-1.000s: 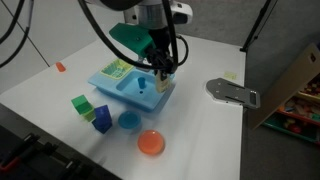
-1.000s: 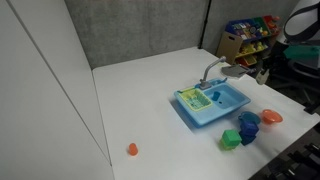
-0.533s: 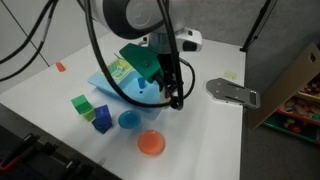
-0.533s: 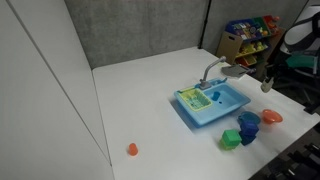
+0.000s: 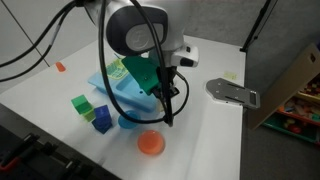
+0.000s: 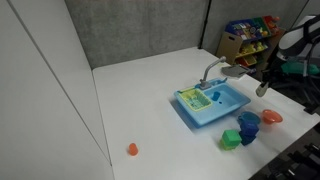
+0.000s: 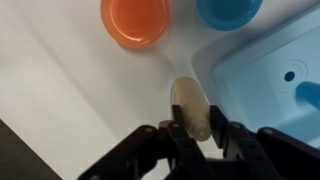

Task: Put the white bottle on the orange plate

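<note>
Claw: we pinch the white bottle (image 7: 189,100) in the gripper (image 7: 195,130); bottle's long axis points down
Plate: the orange plate (image 7: 135,20) lies ahead, offset leftward in the wrist view

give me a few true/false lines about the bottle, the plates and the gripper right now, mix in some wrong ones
1. The gripper is closed on the white bottle. True.
2. The white bottle already lies on the orange plate. False: it is in the gripper, short of the plate, over the table.
3. Nothing lies on the orange plate. True.
4. The blue dish sits inside the blue toy sink. False: it stands on the table, outside the sink and beside the orange plate.
</note>
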{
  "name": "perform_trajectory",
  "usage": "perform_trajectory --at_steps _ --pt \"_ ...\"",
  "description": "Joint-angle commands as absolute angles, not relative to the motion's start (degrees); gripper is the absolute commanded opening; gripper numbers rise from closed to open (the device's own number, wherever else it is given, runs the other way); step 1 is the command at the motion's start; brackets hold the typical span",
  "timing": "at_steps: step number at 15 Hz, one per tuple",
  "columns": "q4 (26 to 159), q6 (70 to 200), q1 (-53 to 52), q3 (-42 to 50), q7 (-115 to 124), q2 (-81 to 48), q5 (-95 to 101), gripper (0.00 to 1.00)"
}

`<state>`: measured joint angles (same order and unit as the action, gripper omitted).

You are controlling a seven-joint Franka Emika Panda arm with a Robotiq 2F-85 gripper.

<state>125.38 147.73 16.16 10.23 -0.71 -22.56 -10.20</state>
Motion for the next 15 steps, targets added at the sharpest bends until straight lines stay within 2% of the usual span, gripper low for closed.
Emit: perform_trajectory --at_steps 1,2,3,10,15 --pt "125.34 147.61 16.11 9.97 -0.66 -22.44 -10.21 0.32" --pt "125.34 147.61 16.1 9.88 -0.66 -22.4 -10.25 0.32" --pt "124.87 147.48 15.97 10.24 -0.15 -22.85 -9.79 0.09" --pt "122.39 147.04 16.69 11.95 0.84 -25.89 -9.55 0.1" --pt "124.73 146.0 16.67 13.26 0.63 -23.62 -8.78 0.1"
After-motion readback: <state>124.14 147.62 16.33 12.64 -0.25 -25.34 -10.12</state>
